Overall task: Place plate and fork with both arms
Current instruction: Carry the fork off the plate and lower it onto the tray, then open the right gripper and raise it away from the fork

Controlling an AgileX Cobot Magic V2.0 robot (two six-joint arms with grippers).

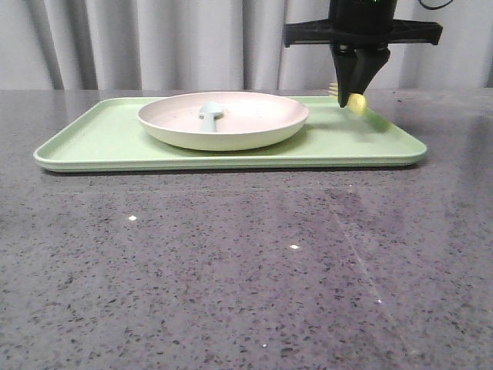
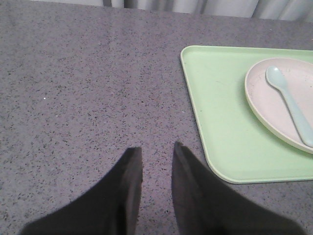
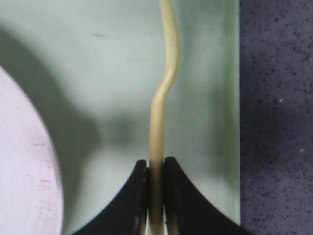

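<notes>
The pale pinkish-cream plate point(image 1: 254, 123) sits on the light-green tray point(image 1: 100, 142), with a pale blue-grey spoon point(image 1: 209, 116) lying in it. My right gripper point(image 1: 356, 94) hangs over the tray's right end, shut on the yellow fork point(image 1: 355, 101). In the right wrist view the fork point(image 3: 164, 93) is seen edge-on, clamped between the fingertips point(image 3: 142, 172) of the gripper point(image 3: 156, 164) above the tray point(image 3: 102, 73), beside the plate's rim point(image 3: 29, 166). My left gripper point(image 2: 157, 152) is open and empty over the bare table, to the left of the tray point(image 2: 220, 117). The plate point(image 2: 274, 112) and the spoon point(image 2: 291, 100) also show there.
The speckled grey tabletop point(image 1: 246, 270) spreads around the tray. Grey curtains point(image 1: 154, 38) close off the back.
</notes>
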